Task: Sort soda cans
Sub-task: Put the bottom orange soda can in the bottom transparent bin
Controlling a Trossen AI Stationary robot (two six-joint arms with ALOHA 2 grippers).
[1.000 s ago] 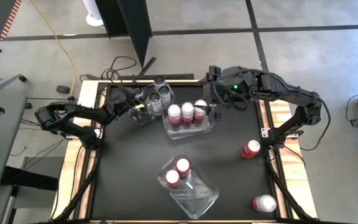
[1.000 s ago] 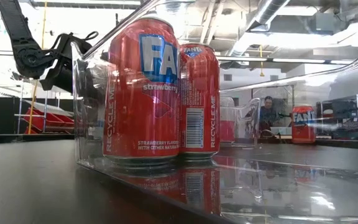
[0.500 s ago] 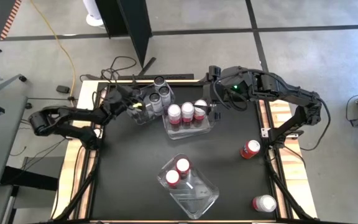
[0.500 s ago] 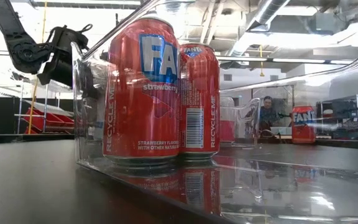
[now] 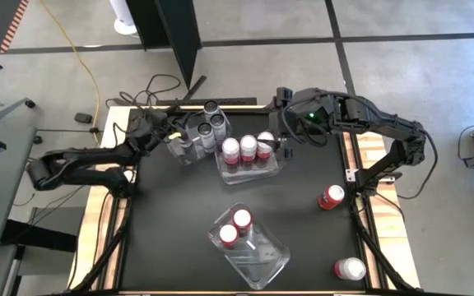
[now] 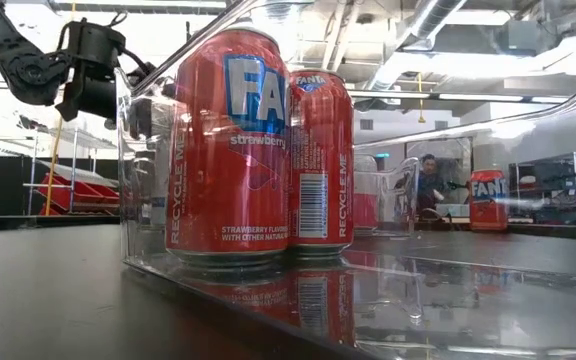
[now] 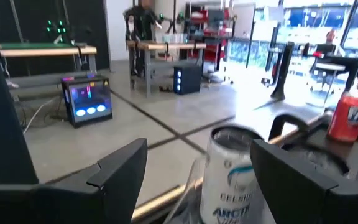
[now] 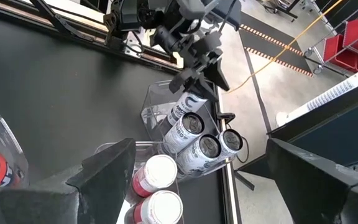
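Note:
Four grey-silver soda cans (image 5: 210, 125) stand in a clear bin (image 5: 189, 148) at the table's far left. One of them (image 7: 229, 177) shows past my left gripper (image 7: 199, 149), which hangs open and level just left of that bin (image 5: 169, 133), touching nothing. Three red soda cans (image 5: 248, 149) stand in a second bin (image 5: 251, 167). My right gripper (image 8: 201, 149) is open, high above that bin's right end (image 5: 284, 140). Two more red cans (image 5: 235, 226) stand upright in a near bin (image 5: 257, 255).
Two loose red cans stand on the table's right side, one mid-right (image 5: 331, 196) and one by the near right corner (image 5: 350, 268). The black tabletop (image 5: 171, 214) lies bare between the bins. Cables trail off the far edge (image 5: 159, 86).
My left gripper has risen almost straight up beside the grey cans' bin, staying open. The grey cans stay standing in the bin.

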